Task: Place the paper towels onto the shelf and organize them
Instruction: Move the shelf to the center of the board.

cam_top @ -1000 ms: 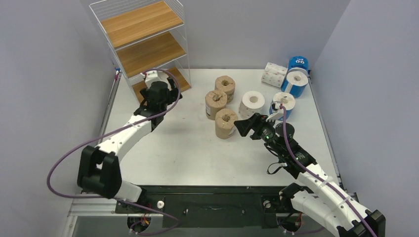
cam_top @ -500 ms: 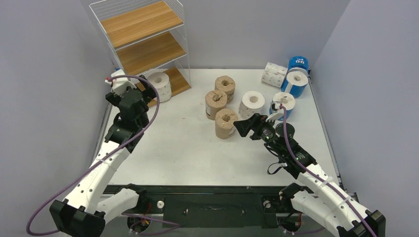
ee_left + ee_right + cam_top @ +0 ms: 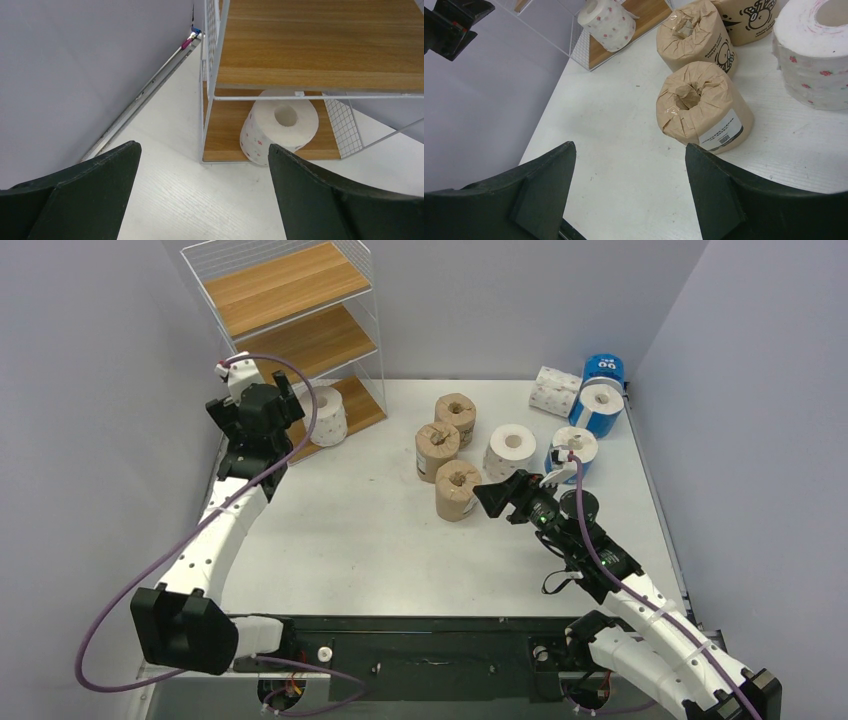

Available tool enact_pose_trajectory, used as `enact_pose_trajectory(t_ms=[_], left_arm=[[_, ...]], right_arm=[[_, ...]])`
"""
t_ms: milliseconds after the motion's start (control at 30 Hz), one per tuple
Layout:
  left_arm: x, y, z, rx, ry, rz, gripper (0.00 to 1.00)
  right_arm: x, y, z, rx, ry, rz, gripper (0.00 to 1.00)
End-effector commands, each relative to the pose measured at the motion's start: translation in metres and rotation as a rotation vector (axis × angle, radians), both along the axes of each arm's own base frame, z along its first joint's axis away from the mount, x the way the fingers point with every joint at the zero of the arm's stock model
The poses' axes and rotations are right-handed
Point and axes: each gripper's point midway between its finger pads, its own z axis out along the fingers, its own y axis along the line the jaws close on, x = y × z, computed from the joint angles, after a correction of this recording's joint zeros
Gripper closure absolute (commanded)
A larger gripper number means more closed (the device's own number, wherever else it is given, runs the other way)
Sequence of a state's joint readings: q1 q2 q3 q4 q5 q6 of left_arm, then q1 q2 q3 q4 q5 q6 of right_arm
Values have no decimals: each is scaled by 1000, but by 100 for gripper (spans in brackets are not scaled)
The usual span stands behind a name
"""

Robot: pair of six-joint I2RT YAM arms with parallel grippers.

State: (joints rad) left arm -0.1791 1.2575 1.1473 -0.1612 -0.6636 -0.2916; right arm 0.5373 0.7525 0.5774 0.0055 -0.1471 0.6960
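- Left gripper (image 3: 202,150), jaws wide apart, is backing away from the white roll (image 3: 325,412) on the shelf's (image 3: 290,285) bottom board.
- Right gripper (image 3: 630,150), jaws apart, is staying put.

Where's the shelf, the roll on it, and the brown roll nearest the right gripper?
shelf (image 3: 290,285): top view, top board.
shelved roll (image 3: 306,122): left wrist view, end face.
brown roll (image 3: 711,102): right wrist view, wrapper.

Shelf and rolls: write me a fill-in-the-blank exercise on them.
The one roll on the shelf stands on its ____ board.
The left hand is ____, holding nothing.
____ brown-wrapped rolls stand on the table.
Missing: bottom, open, three.
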Motion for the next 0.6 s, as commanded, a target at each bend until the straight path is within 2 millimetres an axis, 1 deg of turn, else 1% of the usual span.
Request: enact_pose_trajectory(t_ms=[0, 67, 100, 133, 200, 267, 300, 333, 433, 500, 567], left_arm=[[25, 6, 47, 59, -95, -10, 0], [34, 9, 48, 67, -89, -6, 0], [38, 10, 50, 68, -94, -9, 4], [43, 13, 45, 74, -79, -4, 6], [51, 17, 42, 73, -74, -6, 10], [58, 19, 43, 76, -82, -16, 16], [62, 21, 42, 77, -85, -17, 22], [64, 20, 42, 83, -82, -31, 25], [74, 24, 43, 94, -85, -35, 39], [78, 27, 43, 96, -94, -33, 44], [81, 31, 42, 95, -95, -31, 46]], right_arm=[[0, 0, 20, 29, -57, 5, 24], [0, 0, 19, 25, -56, 4, 24], [0, 0, 19, 23, -56, 3, 24], [1, -1, 19, 20, -57, 1, 24], [0, -2, 18, 15, -57, -2, 24], [1, -3, 16, 7, -56, -8, 24], [1, -4, 15, 2, -55, -11, 24], [1, -4, 15, 2, -56, -12, 24], [1, -5, 13, -4, -53, -16, 24], [1, -5, 13, -4, -54, -19, 24], [2, -6, 11, -7, -50, -21, 24]])
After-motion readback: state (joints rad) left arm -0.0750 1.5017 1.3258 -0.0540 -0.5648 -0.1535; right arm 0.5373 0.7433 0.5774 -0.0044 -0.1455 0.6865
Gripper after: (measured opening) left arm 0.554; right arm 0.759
